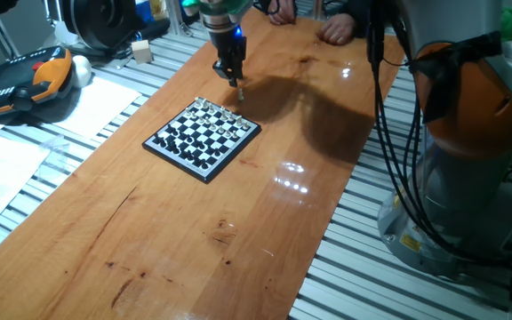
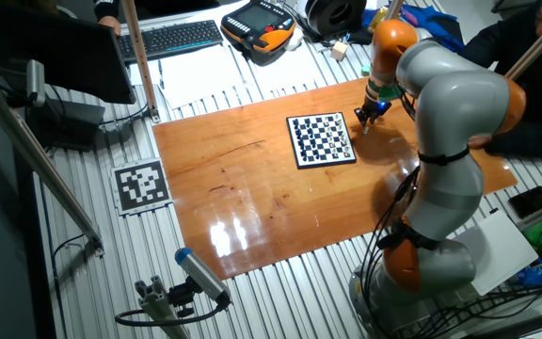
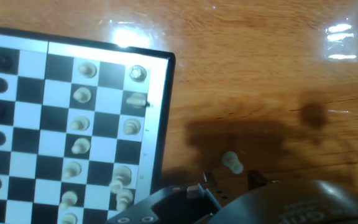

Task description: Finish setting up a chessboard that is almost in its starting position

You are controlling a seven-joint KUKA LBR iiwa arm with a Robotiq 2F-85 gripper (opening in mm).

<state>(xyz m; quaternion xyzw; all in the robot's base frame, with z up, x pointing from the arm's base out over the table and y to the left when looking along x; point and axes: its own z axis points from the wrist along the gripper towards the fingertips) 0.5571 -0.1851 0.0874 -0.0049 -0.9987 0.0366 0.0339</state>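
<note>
The chessboard (image 1: pixel 203 138) (image 2: pixel 322 139) lies on the wooden table, black-rimmed, with rows of black and white pieces on it. In the hand view its right part (image 3: pixel 160 124) shows the white pieces lined up in the first and third columns from the rim. One small white piece (image 3: pixel 232 162) (image 1: pixel 238 92) stands off the board on the bare wood, just right of that rim. My gripper (image 1: pixel 236 82) (image 2: pixel 365 118) (image 3: pixel 230 178) hangs directly over this piece, open, with its fingertips still above it. The fingers do not touch the piece.
A teach pendant (image 1: pixel 25 80) (image 2: pixel 262 24), papers (image 1: pixel 7 169) and a keyboard (image 2: pixel 172 38) lie off the table's far side. A person's hands (image 1: pixel 336 31) rest at the table end behind the gripper. The arm's base (image 1: pixel 469 133) stands to the right.
</note>
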